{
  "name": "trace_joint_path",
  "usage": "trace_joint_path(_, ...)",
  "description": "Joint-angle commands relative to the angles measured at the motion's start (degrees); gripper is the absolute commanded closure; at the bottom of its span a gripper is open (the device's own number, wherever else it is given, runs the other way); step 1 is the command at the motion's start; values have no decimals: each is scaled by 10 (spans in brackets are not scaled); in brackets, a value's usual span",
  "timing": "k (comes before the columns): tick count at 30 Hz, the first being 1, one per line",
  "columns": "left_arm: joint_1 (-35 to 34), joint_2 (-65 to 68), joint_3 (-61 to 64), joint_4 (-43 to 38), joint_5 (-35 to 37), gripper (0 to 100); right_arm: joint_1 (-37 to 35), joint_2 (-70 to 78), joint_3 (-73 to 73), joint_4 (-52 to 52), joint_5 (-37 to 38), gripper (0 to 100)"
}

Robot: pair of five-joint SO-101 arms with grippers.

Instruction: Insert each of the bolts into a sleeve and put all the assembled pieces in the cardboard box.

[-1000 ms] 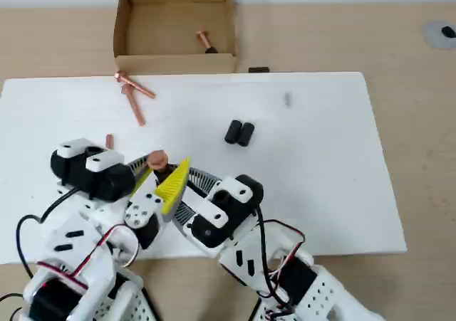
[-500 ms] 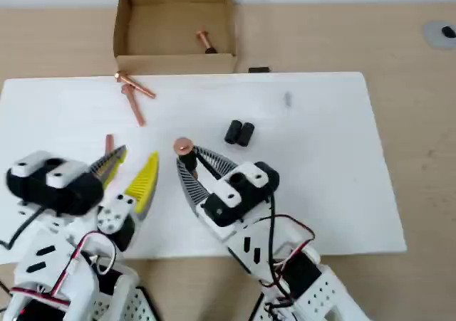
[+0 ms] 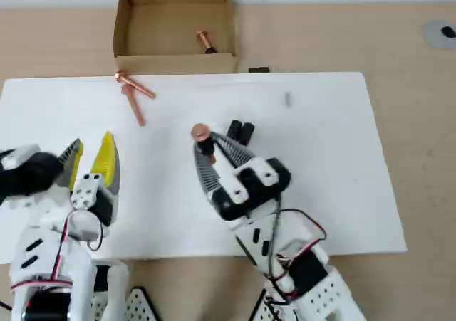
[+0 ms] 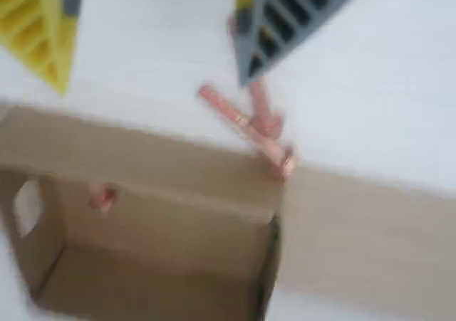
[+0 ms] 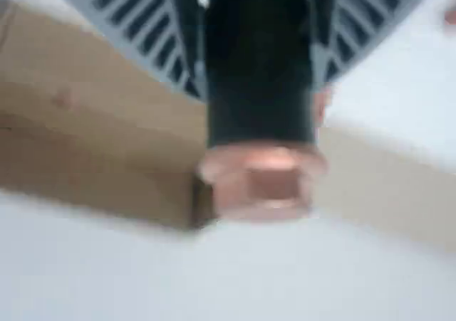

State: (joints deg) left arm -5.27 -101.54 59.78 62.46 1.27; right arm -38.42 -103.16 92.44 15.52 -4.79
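My right gripper (image 3: pixel 205 144) is shut on an assembled piece (image 3: pixel 202 137), a black sleeve (image 5: pixel 260 65) with a copper bolt head (image 5: pixel 263 182) at its end. It hangs above the white board's middle, beside two loose black sleeves (image 3: pixel 240 132). Over the board's left side my left gripper (image 3: pixel 90 144) stands open with nothing in it, its yellow finger (image 4: pixel 35 29) and grey finger (image 4: pixel 285 22) wide apart. Two copper bolts (image 3: pixel 133 93) lie crossed near the board's far edge (image 4: pixel 249 125). The cardboard box (image 3: pixel 128 22) holds one assembled piece (image 3: pixel 205 41).
The white board (image 3: pixel 320 157) covers most of the wooden table. A small dark item (image 3: pixel 258 70) lies at the board's far edge beside the box. A grey round fitting (image 3: pixel 439 33) sits at the table's far right.
The two grippers were together at the piece a second ago. My left gripper let go, opened and swung off to the left. My right gripper carried the assembled piece farther toward the box.
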Motion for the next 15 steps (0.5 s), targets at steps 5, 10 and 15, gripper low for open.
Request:
trace_joint_path(5, -11, 199, -105, 49, 23, 833, 43, 251, -281, -17, 2, 989)
trace_joint_path(10, -12, 307, -216, 57, 58, 833, 61, 493, -502, -19, 3, 989)
trace_joint_path(15, -29, 332, -245, 54, 56, 833, 58, 691, -688, -18, 5, 989)
